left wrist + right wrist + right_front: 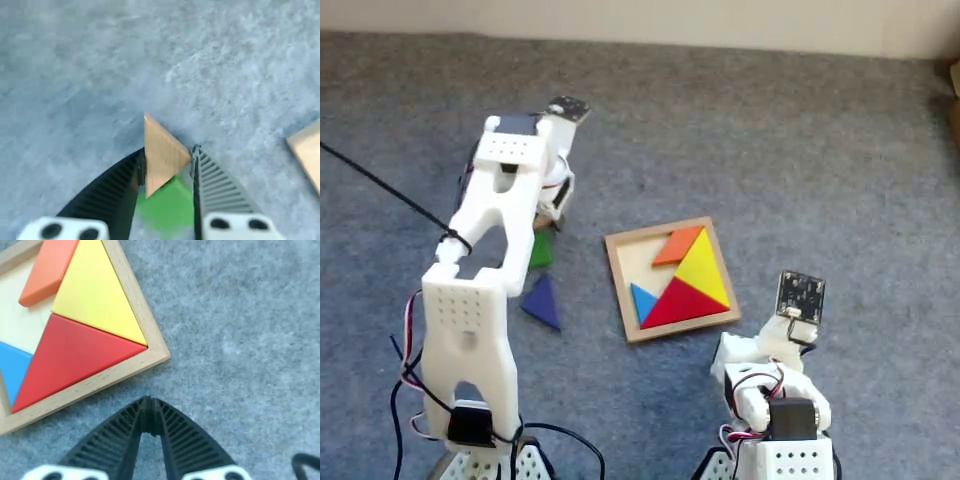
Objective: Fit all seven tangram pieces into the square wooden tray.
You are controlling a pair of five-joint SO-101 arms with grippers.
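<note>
your square wooden tray (616, 272) sits mid-carpet (820, 150). it holds the yellow triangle (705, 272) at its 3 o'clock, the red triangle (685, 303) at 6, the orange piece (678, 246) at 12 and the blue triangle (642, 300) at 8. at the tray's 9 o'clock, your left gripper (168, 154) pinches a tan triangle (162, 150) over the green piece (167, 210). a navy triangle (542, 300) lies at 8. your right gripper (149, 407), at 5, is pressed closed on nothing.

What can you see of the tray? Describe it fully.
The tray is a square of pale wood with a raised rim. It lies flat and slightly turned on the grey carpet. Inside lie an orange piece, a yellow triangle, a red triangle and a blue triangle. Part of its floor is bare. The right gripper sits near its rim, apart from it.
</note>
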